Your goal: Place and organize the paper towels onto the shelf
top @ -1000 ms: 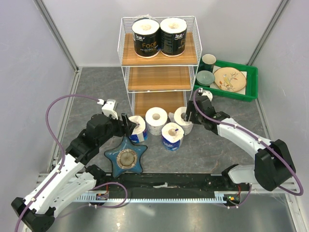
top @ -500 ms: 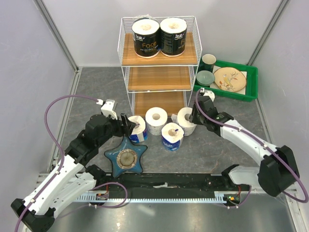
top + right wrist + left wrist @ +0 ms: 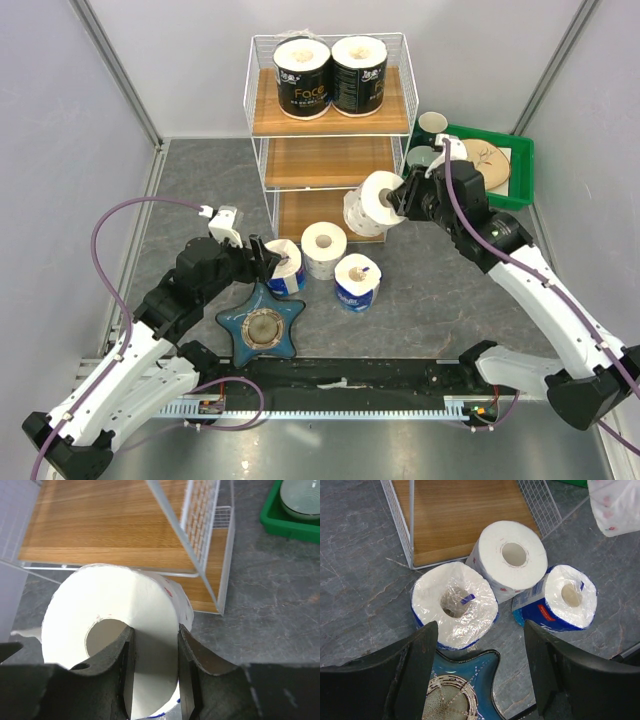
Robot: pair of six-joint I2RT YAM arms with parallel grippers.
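Two black-wrapped paper towels stand on the top tier of the white wire shelf. My right gripper is shut on a white roll, one finger in its core and one outside, and holds it in the air at the shelf's lower right front. On the table lie a white roll and two blue-white rolls. My left gripper hangs open just before the left blue-white roll, holding nothing.
A blue star-shaped dish lies under my left gripper. A green tray with cups and a plate stands right of the shelf. The shelf's middle and bottom wooden tiers hold nothing. Grey walls close in the table.
My right gripper closed on the white roll on the table and lifted it up and back toward the shelf. The left arm has stayed still.
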